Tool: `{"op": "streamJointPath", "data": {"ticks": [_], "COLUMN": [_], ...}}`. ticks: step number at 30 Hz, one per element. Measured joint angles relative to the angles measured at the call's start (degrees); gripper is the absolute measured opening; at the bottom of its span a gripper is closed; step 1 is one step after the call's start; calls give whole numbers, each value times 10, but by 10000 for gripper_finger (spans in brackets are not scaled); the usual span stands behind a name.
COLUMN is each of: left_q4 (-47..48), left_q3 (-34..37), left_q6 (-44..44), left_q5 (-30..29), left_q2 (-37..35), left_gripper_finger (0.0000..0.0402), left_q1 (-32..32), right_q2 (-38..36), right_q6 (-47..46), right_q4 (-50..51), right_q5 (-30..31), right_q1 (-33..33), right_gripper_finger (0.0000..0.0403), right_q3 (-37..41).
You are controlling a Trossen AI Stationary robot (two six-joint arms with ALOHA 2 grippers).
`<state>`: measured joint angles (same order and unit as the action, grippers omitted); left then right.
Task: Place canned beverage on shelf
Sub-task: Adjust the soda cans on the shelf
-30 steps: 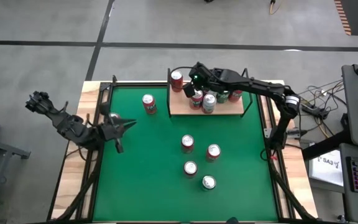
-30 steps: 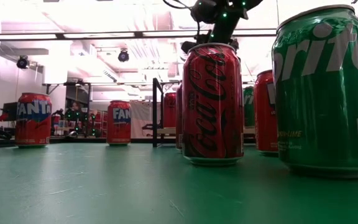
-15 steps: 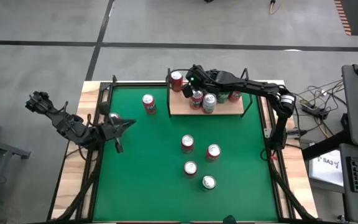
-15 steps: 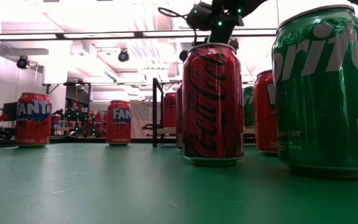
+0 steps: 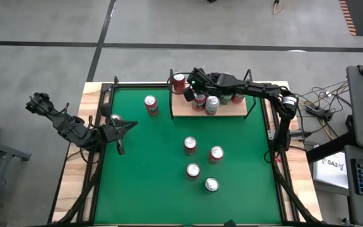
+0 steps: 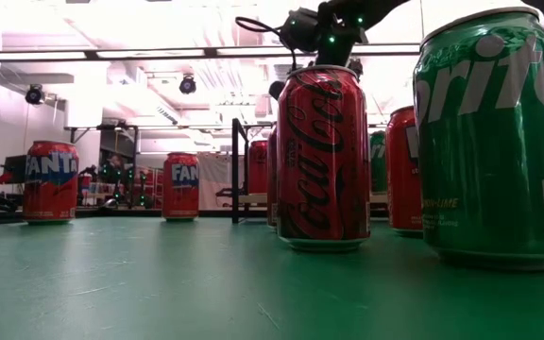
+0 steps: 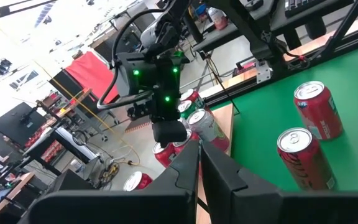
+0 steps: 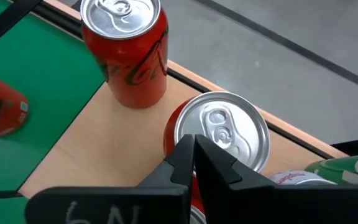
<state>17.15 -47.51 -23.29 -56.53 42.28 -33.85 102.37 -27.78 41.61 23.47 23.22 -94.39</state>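
Note:
The shelf (image 5: 225,111), a tan board with black uprights, stands at the table's far side and carries several cans. My right gripper (image 5: 187,95) is shut and slants down over the shelf's left part. Its tips (image 8: 194,140) are at the near rim of an upright red can (image 8: 225,134), with nothing between them. A Coca-Cola can (image 8: 126,53) stands on the board beyond that can. My left gripper (image 5: 128,125) waits shut and empty (image 7: 199,155) at the table's left edge. My right gripper's shut fingertips (image 8: 185,149) point down on a slant at the rim (image 8: 188,127) of the red can's top. I cannot tell whether they touch it. The can stands upright on the shelf board.
A Fanta can (image 5: 150,104) stands on the green felt left of the shelf. Several more cans (image 5: 190,145) (image 5: 216,153) (image 5: 192,170) (image 5: 212,184) stand upright in a group near the table's middle. A green can and a red can stand on the shelf's right part.
My right gripper has sunk a little and gone slightly toward the table's left edge over the shelf's cans, still shut. The cans have kept their places.

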Motion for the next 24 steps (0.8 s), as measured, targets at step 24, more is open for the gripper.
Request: {"op": "streamJointPath", "data": {"ticks": [24], "left_q4": [0], "left_q3": [0], "left_q6": [0], "left_q5": [1], "left_q2": [0], "left_gripper_finger": [1], "left_q1": [0], "right_q2": [-1], "right_q6": [15], "right_q4": [-12], "right_q5": [6], "right_q1": [27], "right_gripper_finger": [9], "right_q3": [-7]}}
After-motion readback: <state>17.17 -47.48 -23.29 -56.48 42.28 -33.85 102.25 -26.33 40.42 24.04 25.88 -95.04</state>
